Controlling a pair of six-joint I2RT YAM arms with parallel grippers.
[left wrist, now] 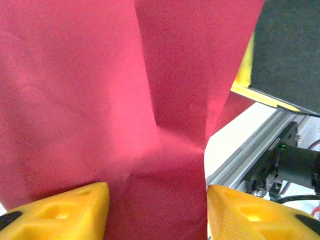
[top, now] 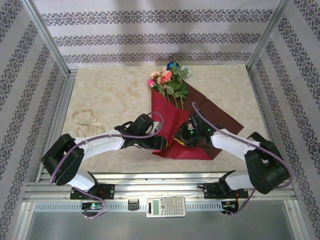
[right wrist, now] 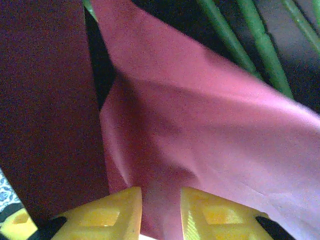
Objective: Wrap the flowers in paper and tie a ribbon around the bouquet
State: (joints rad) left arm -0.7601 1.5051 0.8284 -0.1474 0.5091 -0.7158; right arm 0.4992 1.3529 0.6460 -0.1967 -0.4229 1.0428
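The flowers (top: 167, 80) lie at the back middle of the table, heads away from me, stems running down into the red paper (top: 170, 120). The paper is folded over them, and its duller maroon face (top: 220, 120) spreads to the right. My left gripper (top: 162, 143) is at the paper's near left corner. In the left wrist view its yellow fingers (left wrist: 65, 210) stand wide apart with red paper (left wrist: 150, 100) between them, so the left gripper (left wrist: 157, 215) is open. My right gripper (top: 182, 136) (right wrist: 161, 215) is narrowly open, a paper fold (right wrist: 200, 140) passing through the gap below green stems (right wrist: 225, 35). The ribbon (top: 85, 120) lies loose at the left.
Aluminium posts and patterned walls enclose the marble-look table (top: 115, 90). A metal rail (top: 160, 177) runs along the near edge, with a calculator (top: 165, 206) on the front bar below it.
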